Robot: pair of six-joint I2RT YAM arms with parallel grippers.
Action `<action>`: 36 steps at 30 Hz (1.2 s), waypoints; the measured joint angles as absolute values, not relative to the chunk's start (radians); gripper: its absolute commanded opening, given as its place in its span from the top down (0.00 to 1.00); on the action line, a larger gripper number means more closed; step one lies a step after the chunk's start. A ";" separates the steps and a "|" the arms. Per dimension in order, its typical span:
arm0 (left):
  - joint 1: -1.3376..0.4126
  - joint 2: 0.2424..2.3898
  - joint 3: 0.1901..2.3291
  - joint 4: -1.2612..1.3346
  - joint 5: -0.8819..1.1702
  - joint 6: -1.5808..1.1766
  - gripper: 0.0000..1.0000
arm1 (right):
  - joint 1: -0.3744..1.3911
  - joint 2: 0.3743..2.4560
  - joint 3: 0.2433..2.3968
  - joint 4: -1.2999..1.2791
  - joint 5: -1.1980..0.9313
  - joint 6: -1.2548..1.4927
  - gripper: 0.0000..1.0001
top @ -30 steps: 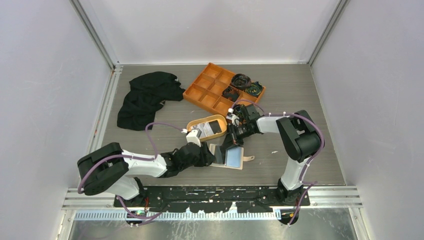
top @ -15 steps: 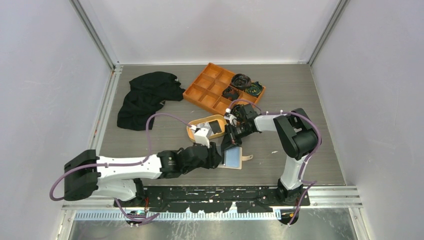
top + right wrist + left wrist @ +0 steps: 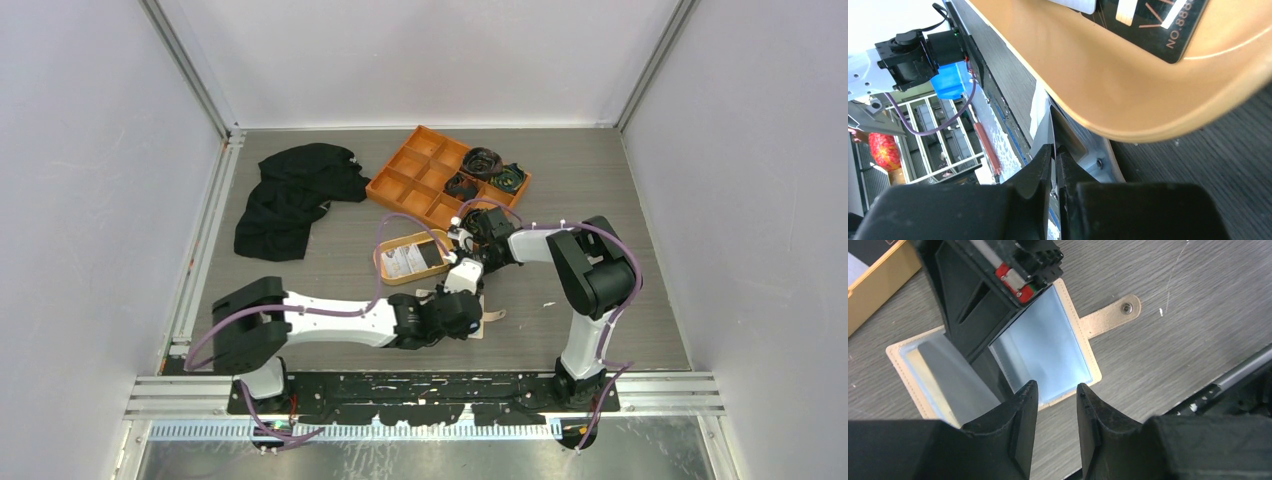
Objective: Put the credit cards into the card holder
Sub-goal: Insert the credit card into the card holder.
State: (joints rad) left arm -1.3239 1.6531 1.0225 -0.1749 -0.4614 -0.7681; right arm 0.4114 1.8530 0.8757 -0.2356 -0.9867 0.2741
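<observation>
The beige card holder [image 3: 1105,317] lies open on the table, snap tab to the right. A light-blue lining covers its right half. My left gripper [image 3: 1055,395] is open and empty, hovering over the holder's near edge; in the top view it [image 3: 472,312] covers most of the holder. My right gripper [image 3: 1054,150] is shut on a thin inner leaf held up, standing over the holder's middle fold [image 3: 472,262]. A black card [image 3: 1148,25] and a white card [image 3: 403,256] lie in the oval orange dish [image 3: 1148,95].
The oval dish [image 3: 385,262] sits just behind and left of the holder, touching distance from the right gripper. A large orange divided tray [image 3: 415,180] with dark coils is at the back. A black cloth [image 3: 290,195] lies at the back left.
My left arm has stretched out and swung right, from beside the holder's left edge to over it. The right gripper has stayed in place with the holder's leaf.
</observation>
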 measured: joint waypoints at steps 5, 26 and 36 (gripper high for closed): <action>-1.324 1.752 1.091 -0.201 -0.460 -0.735 0.62 | 0.411 1.855 0.878 -0.242 -0.985 0.266 0.86; -1.275 1.822 1.126 -0.281 -0.463 -0.788 0.59 | 0.411 1.860 0.906 -0.305 -0.971 0.237 0.65; -1.269 1.747 1.055 -0.278 -0.459 -0.800 0.62 | 0.411 1.856 0.928 -0.379 -0.938 0.198 0.49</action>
State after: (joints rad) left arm -1.2694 1.7470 1.0554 -0.2779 -0.4591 -0.7998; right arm 0.4114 1.8557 0.9276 -0.3790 -0.9382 0.1978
